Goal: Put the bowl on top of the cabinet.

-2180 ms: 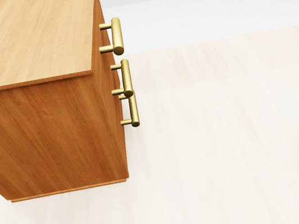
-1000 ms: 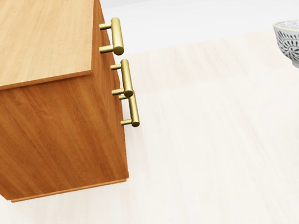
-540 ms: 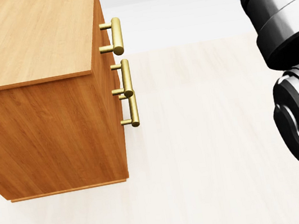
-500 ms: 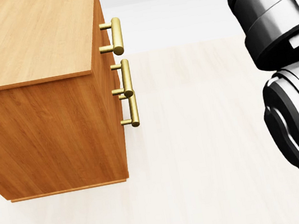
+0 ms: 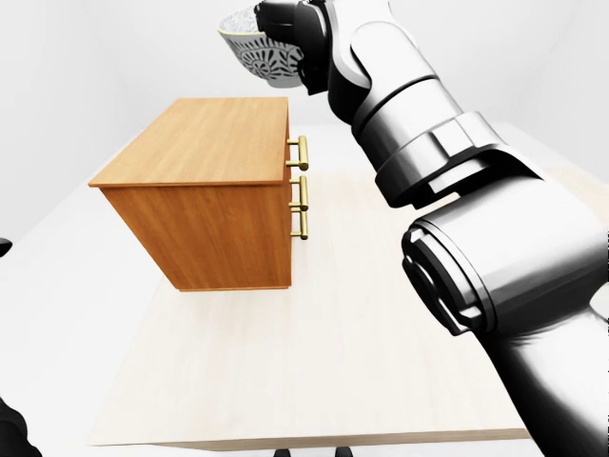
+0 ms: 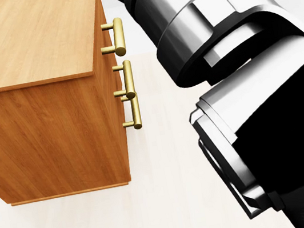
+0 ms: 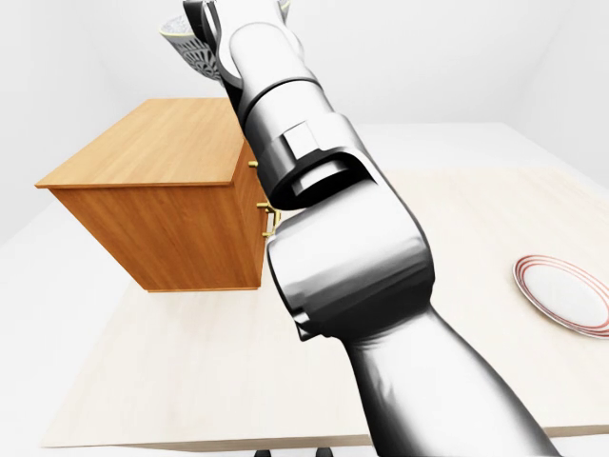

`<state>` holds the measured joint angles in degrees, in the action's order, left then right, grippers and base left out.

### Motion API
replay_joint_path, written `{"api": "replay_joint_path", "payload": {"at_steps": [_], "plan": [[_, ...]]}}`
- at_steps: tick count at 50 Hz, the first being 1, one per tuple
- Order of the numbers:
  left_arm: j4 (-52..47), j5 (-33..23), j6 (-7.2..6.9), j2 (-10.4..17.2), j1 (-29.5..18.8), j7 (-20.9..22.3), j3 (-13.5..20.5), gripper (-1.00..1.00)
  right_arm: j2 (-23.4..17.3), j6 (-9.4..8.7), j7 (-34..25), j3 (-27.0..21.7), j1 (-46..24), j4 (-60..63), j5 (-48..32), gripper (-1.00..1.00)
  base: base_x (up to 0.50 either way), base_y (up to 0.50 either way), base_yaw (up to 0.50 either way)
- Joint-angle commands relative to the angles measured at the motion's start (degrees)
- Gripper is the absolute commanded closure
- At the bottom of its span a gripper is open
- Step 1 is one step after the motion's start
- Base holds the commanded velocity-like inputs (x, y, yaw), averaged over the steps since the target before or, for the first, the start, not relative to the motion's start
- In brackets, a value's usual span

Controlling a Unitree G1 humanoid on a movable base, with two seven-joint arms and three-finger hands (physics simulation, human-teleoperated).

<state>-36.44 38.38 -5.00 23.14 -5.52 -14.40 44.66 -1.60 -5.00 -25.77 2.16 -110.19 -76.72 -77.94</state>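
One hand, the right hand (image 5: 285, 27), is clamped on the rim of the bowl (image 5: 245, 52), its dark fingers (image 5: 271, 17) closed over the edge at the top of the left-eye view; the bowl, white with a dark lace-like pattern, hangs in the air, tilted, its underside facing down and to the right; it stands clear of the cabinet (image 5: 205, 219), above the far right corner of the cabinet's top as the left-eye view shows it, and does not touch the wood; the right arm (image 5: 447, 181), silver with black joints, rises from the lower right of both eye views to the hand and fills the right half of the head view; three brass handles (image 5: 303, 186) line the cabinet's right face, one above another; the cabinet rests on a pale wooden table (image 5: 314, 362); a white plate (image 7: 566, 293) with red rings lies flat on the table at the right edge of the right-eye view, well apart from the cabinet; a dark shape at the lower-left corner of the left-eye view appears to be the left hand (image 5: 11, 436), and whether its fingers are apart or together cannot be told.
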Motion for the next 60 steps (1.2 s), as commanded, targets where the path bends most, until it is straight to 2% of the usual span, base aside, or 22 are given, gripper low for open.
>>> {"api": "replay_joint_path", "payload": {"at_steps": [1, 17, 60], "plan": [[0.28, -0.13, 0.0, -0.15, 0.06, 0.07, -0.37, -1.0, 2.9, 0.0, 2.21, 0.78, -1.93, 0.55, 1.13, 1.0, 0.0, 0.0, 0.0], [-0.07, 0.17, 0.0, -0.13, 0.12, -0.17, -0.22, -1.0, 5.3, 0.0, 2.49, 0.01, -0.79, 0.89, 5.41, 1.0, 0.0, 0.0, 0.0], [0.33, 0.29, 0.0, -0.06, 0.14, -0.02, -0.09, -1.0, 8.95, 0.0, 5.7, 2.24, 5.79, 1.13, 8.36, 1.0, 0.0, 0.0, 0.0]]}}
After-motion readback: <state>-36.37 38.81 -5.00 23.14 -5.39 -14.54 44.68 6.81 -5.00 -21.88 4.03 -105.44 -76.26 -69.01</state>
